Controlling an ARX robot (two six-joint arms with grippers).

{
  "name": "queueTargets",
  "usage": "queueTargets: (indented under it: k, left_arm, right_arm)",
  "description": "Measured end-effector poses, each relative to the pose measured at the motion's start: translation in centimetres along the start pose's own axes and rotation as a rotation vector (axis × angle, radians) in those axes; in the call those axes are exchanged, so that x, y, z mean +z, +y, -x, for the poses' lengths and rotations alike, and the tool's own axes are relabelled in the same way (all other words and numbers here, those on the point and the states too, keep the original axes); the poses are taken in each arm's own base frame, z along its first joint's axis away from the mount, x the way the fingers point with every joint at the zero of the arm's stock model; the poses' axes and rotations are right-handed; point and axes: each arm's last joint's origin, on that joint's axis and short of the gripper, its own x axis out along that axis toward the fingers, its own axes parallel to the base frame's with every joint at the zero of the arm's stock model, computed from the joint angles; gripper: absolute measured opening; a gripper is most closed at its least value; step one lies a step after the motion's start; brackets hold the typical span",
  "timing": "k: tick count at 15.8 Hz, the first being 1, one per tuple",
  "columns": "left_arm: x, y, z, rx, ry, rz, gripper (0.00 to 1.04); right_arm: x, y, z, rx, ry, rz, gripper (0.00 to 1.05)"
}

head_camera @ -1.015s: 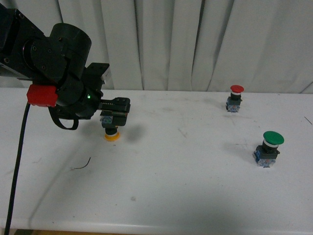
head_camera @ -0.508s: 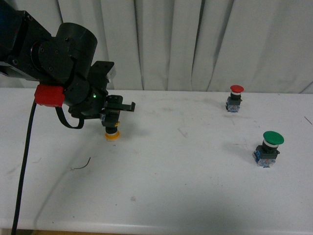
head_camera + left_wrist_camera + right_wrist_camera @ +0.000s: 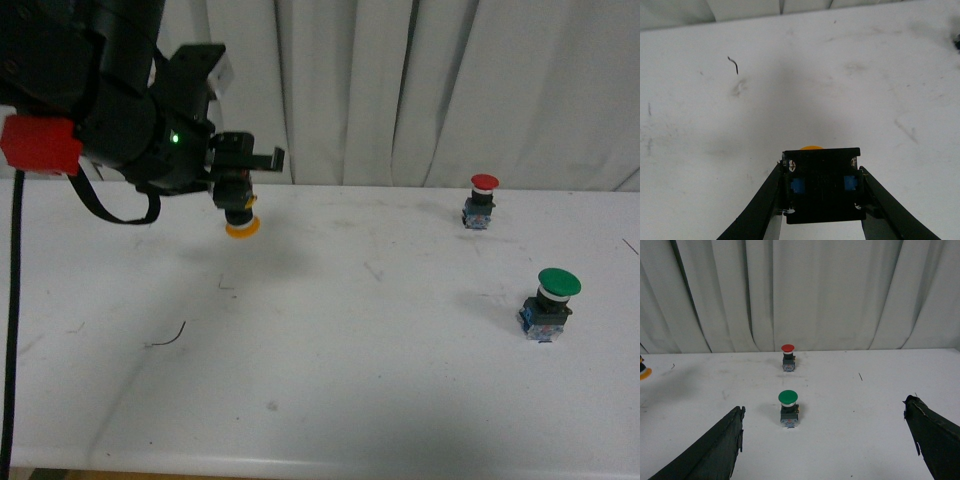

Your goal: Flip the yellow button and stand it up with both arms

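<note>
You have the small yellow-capped push button [image 3: 240, 215] hanging cap-down above the far left part of the white table [image 3: 380, 360], its long axis near vertical and the dark blocky base uppermost. Your left gripper [image 3: 822, 197] pinches that base from both sides. Your right gripper [image 3: 824, 407] is spread wide and holds nothing, facing the green-capped button [image 3: 788, 410] and the red-capped button [image 3: 787, 357].
</note>
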Motion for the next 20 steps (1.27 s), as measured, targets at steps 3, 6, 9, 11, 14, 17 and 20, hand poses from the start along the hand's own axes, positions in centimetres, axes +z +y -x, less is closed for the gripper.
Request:
queueTargets:
  k: [3,6,9,11,14,17,20]
  left_arm:
    - [-1.2,-2.6,4.7,-0.059,-0.068,-0.031,0.36]
    - [-3.7,-4.0,8.6,-0.150,-0.105,0.013,0.36]
    - [-4.0,-2.8,12.3,-0.252,-0.197,0.157,0.36]
    - [-4.3,-2.8,13.3,-0.301,-0.217,0.200,0.36]
    - [-5.4,-2.4,14.2,-0.444,-0.253,0.294,0.36]
    - [-6.2,-1.6,15.0,-0.618,-0.360,0.418,0.36]
    - [-6.2,-1.9,14.4,-0.729,-0.427,0.527,0.36]
  right_arm:
    - [0.0,0.0,0.0,0.000,0.000,0.000,0.98]
    - [0.0,0.0,0.0,0.000,0.000,0.000,0.98]
    - [0.0,0.0,0.0,0.000,0.000,0.000,0.98]
    - [0.0,0.0,0.0,0.000,0.000,0.000,0.98]
    - [0.0,0.0,0.0,0.000,0.000,0.000,0.98]
    - [0.0,0.0,0.0,0.000,0.000,0.000,0.98]
    - [0.0,0.0,0.0,0.000,0.000,0.000,0.98]
